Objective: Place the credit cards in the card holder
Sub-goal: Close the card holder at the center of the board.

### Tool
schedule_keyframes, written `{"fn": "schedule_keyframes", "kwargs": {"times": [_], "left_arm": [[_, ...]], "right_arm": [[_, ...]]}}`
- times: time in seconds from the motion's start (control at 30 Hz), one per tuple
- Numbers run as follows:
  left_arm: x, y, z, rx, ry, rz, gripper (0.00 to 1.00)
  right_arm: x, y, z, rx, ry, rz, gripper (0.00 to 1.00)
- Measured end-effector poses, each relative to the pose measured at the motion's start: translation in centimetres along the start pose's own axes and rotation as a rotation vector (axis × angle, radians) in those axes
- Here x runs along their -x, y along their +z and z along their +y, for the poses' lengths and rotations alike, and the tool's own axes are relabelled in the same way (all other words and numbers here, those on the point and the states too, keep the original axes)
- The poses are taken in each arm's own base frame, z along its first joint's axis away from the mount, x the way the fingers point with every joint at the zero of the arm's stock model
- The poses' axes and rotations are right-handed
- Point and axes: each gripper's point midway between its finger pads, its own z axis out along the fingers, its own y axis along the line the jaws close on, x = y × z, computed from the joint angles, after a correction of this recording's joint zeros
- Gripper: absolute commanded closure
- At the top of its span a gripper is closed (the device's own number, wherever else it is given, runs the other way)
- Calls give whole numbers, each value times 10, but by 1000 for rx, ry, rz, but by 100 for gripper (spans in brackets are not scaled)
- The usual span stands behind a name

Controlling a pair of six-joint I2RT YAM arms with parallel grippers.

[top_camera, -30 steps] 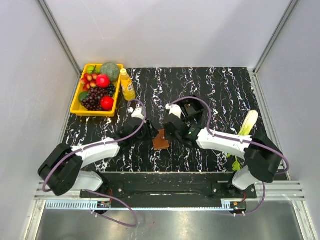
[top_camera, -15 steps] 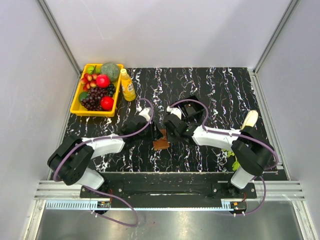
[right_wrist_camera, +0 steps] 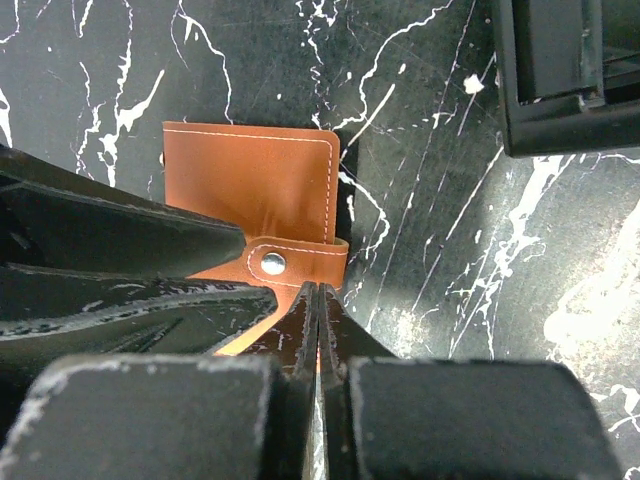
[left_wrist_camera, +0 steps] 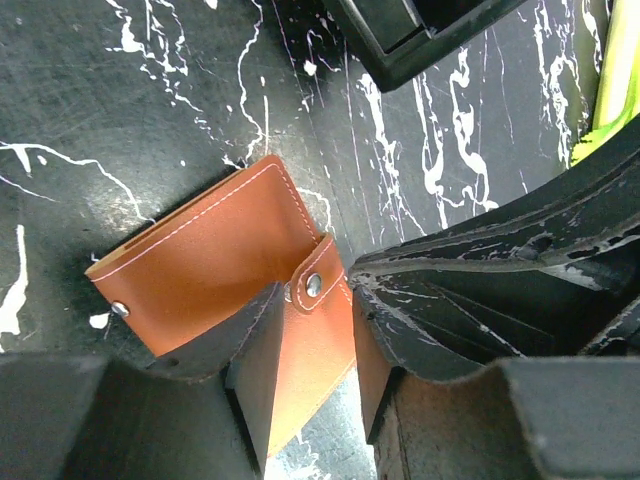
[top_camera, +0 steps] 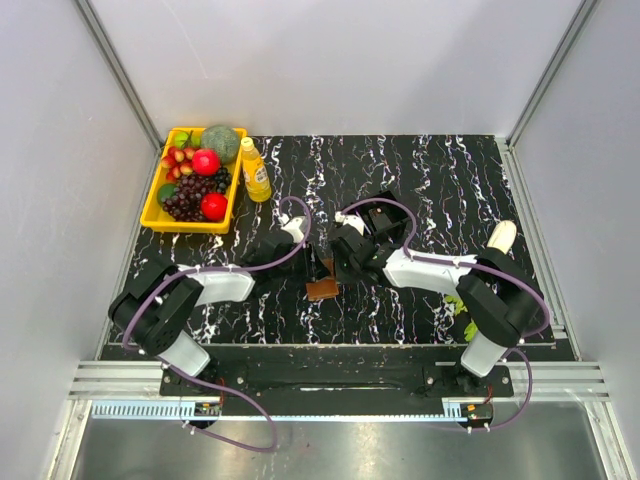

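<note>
The brown leather card holder (top_camera: 322,289) lies on the black marbled table between the two arms, its snap strap fastened. In the left wrist view my left gripper (left_wrist_camera: 315,305) is open, with its fingers on either side of the card holder's (left_wrist_camera: 215,255) near corner. In the right wrist view my right gripper (right_wrist_camera: 318,292) is shut on the near edge of the card holder (right_wrist_camera: 250,180), just below the strap. In the top view the left gripper (top_camera: 311,267) and the right gripper (top_camera: 339,270) nearly touch over it. No credit cards show.
A black plastic tray-like box (top_camera: 385,217) stands just behind the right gripper; it also shows in the left wrist view (left_wrist_camera: 400,50) and the right wrist view (right_wrist_camera: 560,110). A yellow tray of fruit (top_camera: 152,210) and a yellow bottle (top_camera: 255,170) stand far left. A pale green vegetable (top_camera: 500,238) lies right.
My left arm has shifted slightly right and down, its gripper still at the card holder. The right gripper has stayed at the card holder, coming down lower.
</note>
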Motion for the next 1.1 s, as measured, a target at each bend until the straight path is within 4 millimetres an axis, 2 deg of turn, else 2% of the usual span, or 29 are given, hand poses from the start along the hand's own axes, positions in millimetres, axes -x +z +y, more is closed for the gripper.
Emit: {"fn": "schedule_keyframes", "kwargs": {"times": [0.17,0.23,0.37,0.4,0.5,0.63,0.9,1.1], "left_arm": [[-5,4,-2,-21,-17,18,68],[-5,5,-1,-23,-22,22,74],[-4,5,-2,-26,-32,17,80],[-3,5,-2,-27,-33,16,85],[-3,5,-1,-23,-38,13,88],[-3,5,1,-14,-38,14,100],[-8,4,7,19,-30,36,100],[-3,5,9,40,-22,33,100]], "right_arm": [[-1,3,3,12,1,4,100],[-4,5,3,16,0,13,100],[-6,7,4,19,0,21,100],[-6,7,4,20,0,21,100],[-6,7,4,20,0,21,100],[-6,7,4,20,1,21,100],[-1,7,7,28,5,10,100],[7,5,14,46,8,-3,100]]}}
